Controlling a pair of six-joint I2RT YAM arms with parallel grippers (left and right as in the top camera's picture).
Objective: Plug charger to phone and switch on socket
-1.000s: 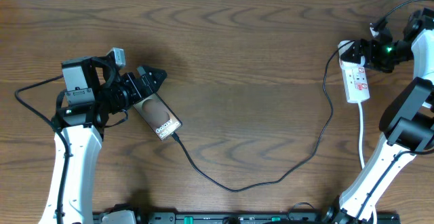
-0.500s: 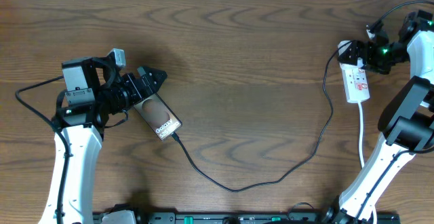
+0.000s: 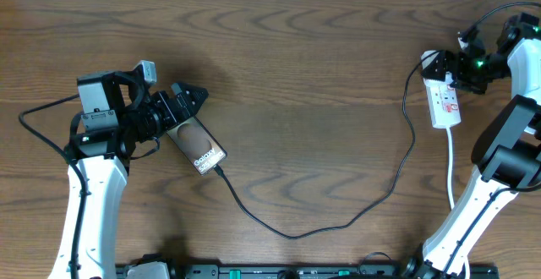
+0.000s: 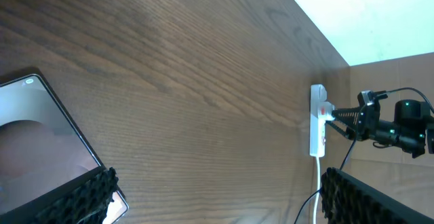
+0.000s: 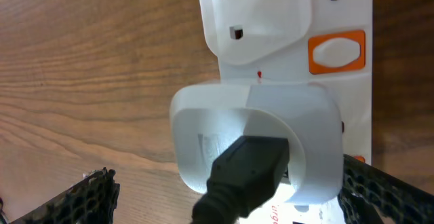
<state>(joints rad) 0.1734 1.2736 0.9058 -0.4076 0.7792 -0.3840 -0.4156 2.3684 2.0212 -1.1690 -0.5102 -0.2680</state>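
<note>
**Phone on the left, socket on the right**

The phone (image 3: pixel 197 146) lies flat on the brown wood counter (image 3: pixel 296 76), in the left half of the overhead view. White letters on its lower end read "Galaxy". There is a dark round shape above the word.

The socket (image 3: pixel 443 97) is far away in the upper right of the overhead view. It has small red marks, but they are too small to read. The right wrist view shows an orange switch (image 5: pixel 337 51) on it, near the upper right of that frame. There is writing at the bottom edge there too, but it is cut off.

The charger (image 3: pixel 296 232) is a thin black line. Its small tip meets the lower right end of the phone. From there it dips toward the bottom middle of the overhead view, then climbs up the right side to the socket. There it goes into a white plug (image 5: pixel 254 142) that sits in the socket.

The left fingers (image 4: pixel 74 197) are spread wide and hold nothing. In the left wrist view, one of them covers a corner of the phone at the lower left.

The right fingers (image 5: pixel 74 200) are spread wide too. The white plug sits between them and blocks part of the socket. I cannot tell if they touch it.

A white cord (image 3: pixel 450 161) runs down from the socket. A small green light (image 3: pixel 483 60) glows on the right arm.
</note>
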